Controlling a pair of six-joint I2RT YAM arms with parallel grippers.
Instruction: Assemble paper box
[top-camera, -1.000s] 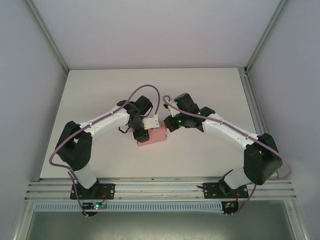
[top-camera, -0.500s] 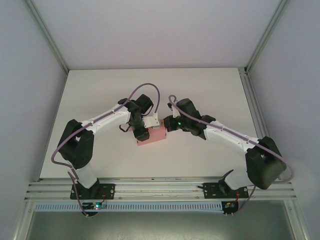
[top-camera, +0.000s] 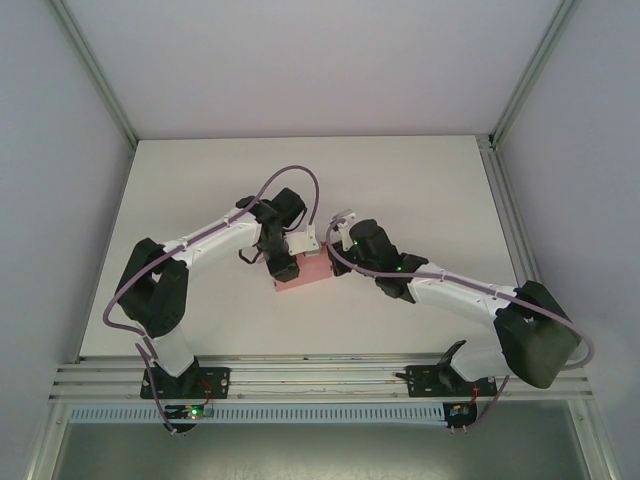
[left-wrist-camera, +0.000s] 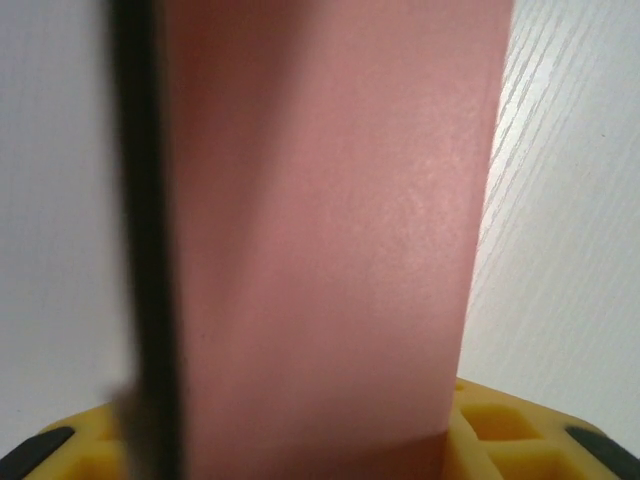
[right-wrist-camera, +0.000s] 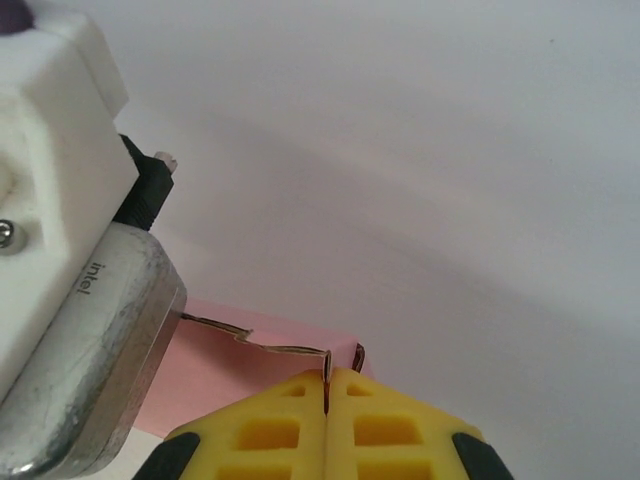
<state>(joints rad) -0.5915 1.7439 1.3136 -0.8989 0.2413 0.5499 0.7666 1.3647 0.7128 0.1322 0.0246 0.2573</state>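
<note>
Two arms reach from the near edge of the white surface (top-camera: 420, 180) and meet over its middle, where the paper box (top-camera: 306, 272) lies as a small low pink block. The left arm (top-camera: 205, 240) comes in from the left, and the left fingers (left-wrist-camera: 520, 445) seem to be clamped across the box's left end; that wrist view is blurred, with pink card rising between the yellow pads. The right arm (top-camera: 450, 290) now lies lower and flatter than half a second ago. Its elbow has dropped toward the near edge and its wrist has rolled, so the white camera mount (top-camera: 343, 218) faces upward. The right fingers (right-wrist-camera: 385, 425) are pressed together, pinching a thin raised edge of the box's card at its right end. Just beyond them sits the left wrist's grey camera housing (right-wrist-camera: 95, 350), touching the box. The box itself has hardly moved.
</note>
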